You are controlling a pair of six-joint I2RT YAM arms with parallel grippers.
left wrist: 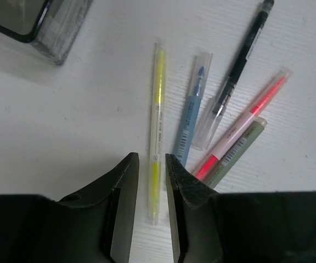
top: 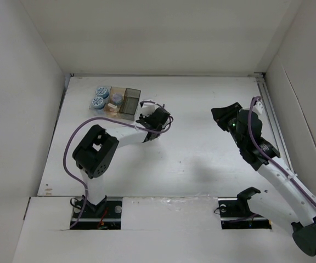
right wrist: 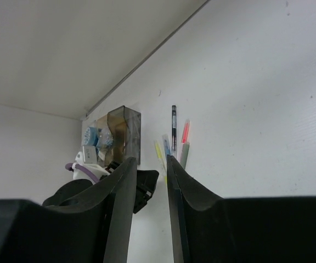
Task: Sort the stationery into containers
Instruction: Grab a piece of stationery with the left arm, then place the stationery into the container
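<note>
Done — round blue-and-white patterned tape rolls [top: 99,96] in clear plastic tray [top: 107,88] | left — five thin pens [left wrist: 195,109] loose on white surface [left wrist: 65,137] | left gripper [left wrist: 152,159] nearly closed astride yellow translucent pen [left wrist: 157,104], pinch unclear | right gripper [right wrist: 151,160] slightly parted, empty

Far left on the table [top: 202,164] sits the row of trays [top: 131,105], with two tape rolls [top: 99,97] in its leftmost compartment. Just right of the row, the left gripper [left wrist: 151,163] hangs over a fan of pens. The leftmost pen [left wrist: 157,93] runs right between its fingers. A second pen [left wrist: 193,107] lies just beside that, a third pen [left wrist: 240,63] further right, and the last two pens [left wrist: 240,127] touch. The right gripper [right wrist: 151,160] is well apart, on the table's right side.
</note>
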